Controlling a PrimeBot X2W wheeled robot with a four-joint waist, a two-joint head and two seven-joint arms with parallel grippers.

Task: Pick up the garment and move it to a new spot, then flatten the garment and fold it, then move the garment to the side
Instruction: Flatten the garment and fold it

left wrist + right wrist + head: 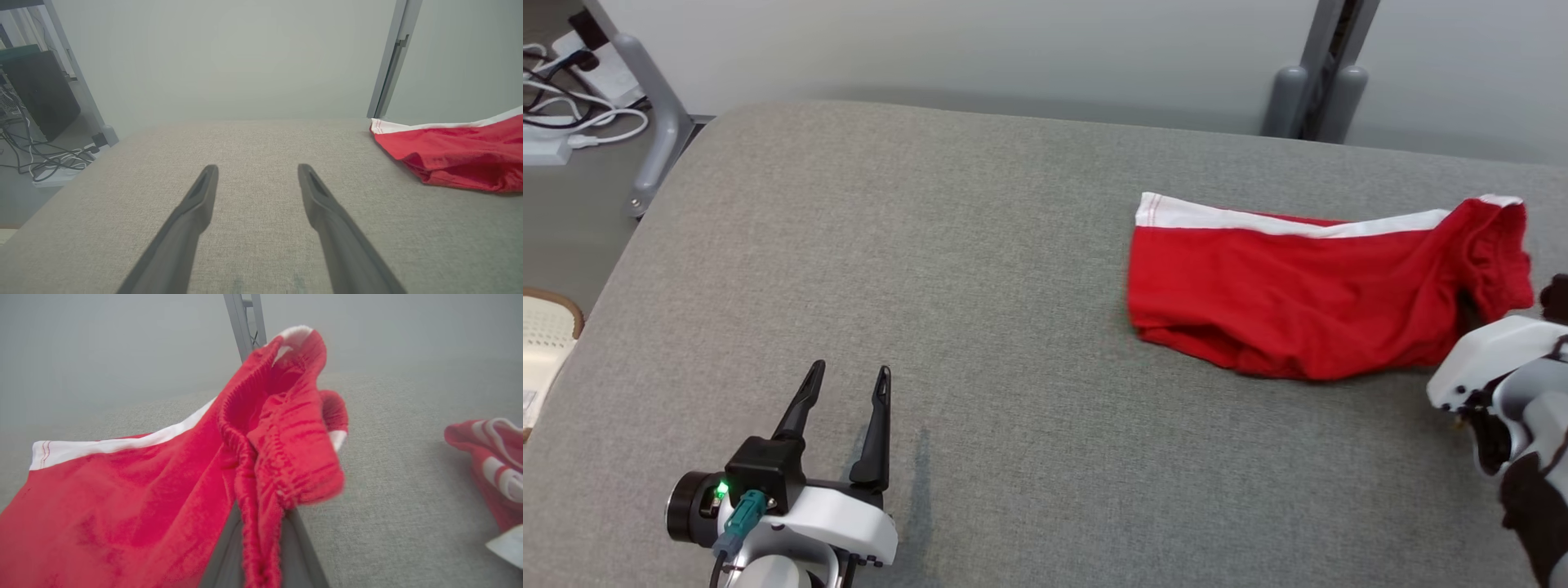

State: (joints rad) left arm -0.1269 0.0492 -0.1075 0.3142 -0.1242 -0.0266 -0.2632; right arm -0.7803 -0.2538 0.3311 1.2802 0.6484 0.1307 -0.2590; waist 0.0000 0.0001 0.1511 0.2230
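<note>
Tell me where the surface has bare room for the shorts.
Free: the wide grey surface between the left fingers and the red shorts. Crowded: the right side, where the right fingers pinch the shorts near another red-white cloth.

The left gripper [850, 369] is showing two long, slim black fingers [876, 433], each tapering to a narrow tip with a shallow groove near the end. They are rising from a glossy white shell [837, 518]. Just beside the shell, a black block [765, 469] is carrying a glowing green light [721, 491]. A teal plug [743, 513] with a dark cable is sitting beside the shell too, next to a black cylinder [686, 508]. Small dark screws are dotting the shell's lower edge. The right wrist [1494, 351] is wearing white, grey and dark casing.
</note>
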